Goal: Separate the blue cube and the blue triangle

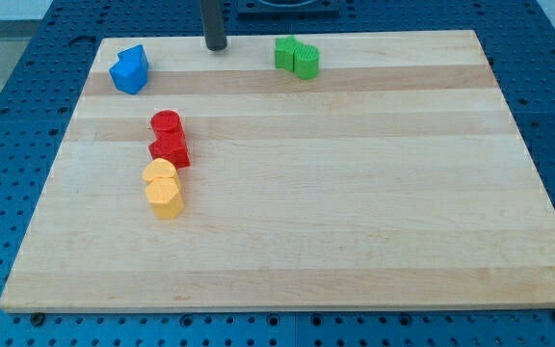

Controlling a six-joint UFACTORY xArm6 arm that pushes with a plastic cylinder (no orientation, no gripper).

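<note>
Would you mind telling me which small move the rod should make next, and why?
Probably slide my tip toward the view's left, to the blue blocks. They sit touching near the board's top-left corner, and my tip stands apart at the top edge, between them and the green blocks.

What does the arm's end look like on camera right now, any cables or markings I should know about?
Only the rod shows: a straight, dark grey, round-sided cylinder entering from the view's top edge, plain, with no visible cables or markings. My tip is blunt and slightly darker at its end. The rest of the arm is out of frame. The tip sits between the blue blocks and green blocks.
</note>
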